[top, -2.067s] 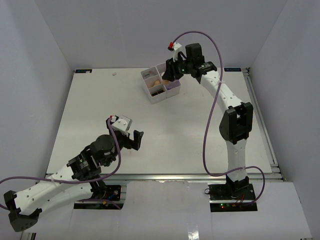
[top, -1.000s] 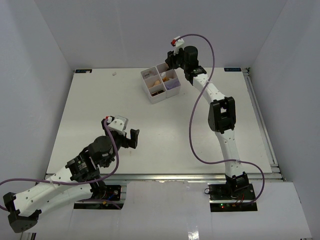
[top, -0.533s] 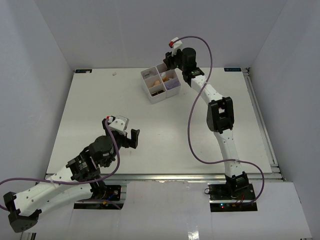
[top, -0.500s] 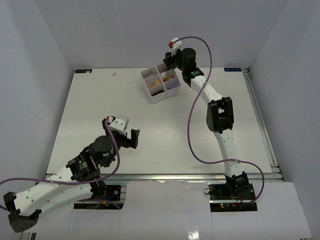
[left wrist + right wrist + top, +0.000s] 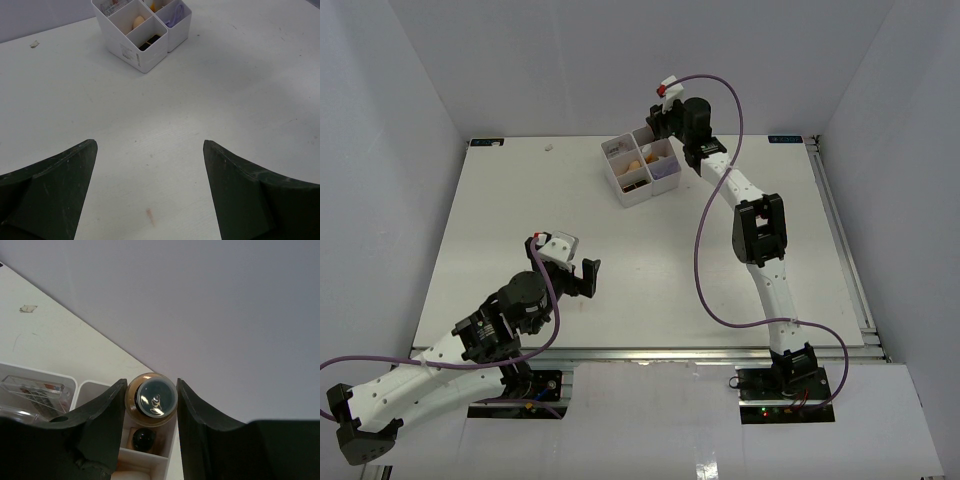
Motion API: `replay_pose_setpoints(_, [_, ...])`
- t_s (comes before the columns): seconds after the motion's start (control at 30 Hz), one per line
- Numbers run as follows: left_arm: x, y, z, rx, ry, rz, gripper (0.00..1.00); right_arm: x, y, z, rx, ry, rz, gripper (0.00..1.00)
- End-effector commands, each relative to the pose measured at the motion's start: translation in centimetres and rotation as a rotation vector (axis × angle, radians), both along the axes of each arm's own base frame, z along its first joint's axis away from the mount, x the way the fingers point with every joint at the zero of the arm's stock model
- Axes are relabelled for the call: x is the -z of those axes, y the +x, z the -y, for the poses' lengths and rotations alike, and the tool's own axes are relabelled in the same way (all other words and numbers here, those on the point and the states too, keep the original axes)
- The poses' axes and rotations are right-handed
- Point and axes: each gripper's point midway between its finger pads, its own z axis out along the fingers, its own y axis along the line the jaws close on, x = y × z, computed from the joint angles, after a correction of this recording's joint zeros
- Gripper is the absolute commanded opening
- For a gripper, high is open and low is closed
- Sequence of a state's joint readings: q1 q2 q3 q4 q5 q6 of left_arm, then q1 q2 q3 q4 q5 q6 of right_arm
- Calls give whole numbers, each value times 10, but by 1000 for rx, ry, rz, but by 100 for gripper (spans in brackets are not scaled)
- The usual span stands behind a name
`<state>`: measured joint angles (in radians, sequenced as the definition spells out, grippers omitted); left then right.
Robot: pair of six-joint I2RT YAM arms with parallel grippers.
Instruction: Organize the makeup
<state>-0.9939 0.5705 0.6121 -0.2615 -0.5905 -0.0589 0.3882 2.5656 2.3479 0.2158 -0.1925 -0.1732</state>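
My right gripper (image 5: pixel 151 385) is shut on the tan bottle (image 5: pixel 151 399), seen from above by its dark round cap. The bottle is at the far end of a compartment of the white six-compartment box (image 5: pixel 633 192); whether it rests on the bottom I cannot tell. A black round cap (image 5: pixel 142 438) shows in that compartment just below it. A clear palette (image 5: pixel 35 390) lies in the compartment to the left. In the left wrist view the box (image 5: pixel 131 54) holds a beige sponge (image 5: pixel 138 22) and an orange tube (image 5: pixel 152 7). My left gripper (image 5: pixel 150 150) is open over bare table, far from the box.
A small pale scrap (image 5: pixel 549 147) lies near the table's far left edge. Grey walls enclose the table on three sides, and the back wall is close behind the right gripper (image 5: pixel 662 118). A faint pink mark (image 5: pixel 149 214) is on the table between the left fingers (image 5: pixel 55 185).
Over two seconds the right wrist swung from the box's right side to its far corner, the arm stretching out. In the last half second neither arm visibly moved.
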Motion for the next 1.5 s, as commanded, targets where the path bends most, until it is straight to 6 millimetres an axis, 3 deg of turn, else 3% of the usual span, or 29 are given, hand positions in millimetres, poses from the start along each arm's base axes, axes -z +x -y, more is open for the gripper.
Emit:
replay_pose_setpoints(0.0, [-3, 0, 0, 8, -4, 11, 98, -10, -4, -1, 3, 13, 13, 10])
replay_pose_setpoints(0.33, [-4, 0, 0, 11, -7, 14, 98, -30, -13, 1, -18, 68, -5, 9])
replay_pose_setpoints(0.73, [-4, 0, 1, 11, -5, 15, 98, -30, -16, 9, -32, 87, -29, 9])
replay_pose_setpoints(1.2, [-5, 0, 1, 15, -5, 19, 98, -17, -17, 11, -41, 67, -39, 10])
replay_pose_setpoints(1.27, [-5, 0, 1, 16, -5, 19, 98, -17, -16, 12, -40, 56, -27, 14])
replay_pose_setpoints(1.47, [-3, 0, 2, 19, -4, 14, 98, -11, -14, 11, -42, 45, -15, 61])
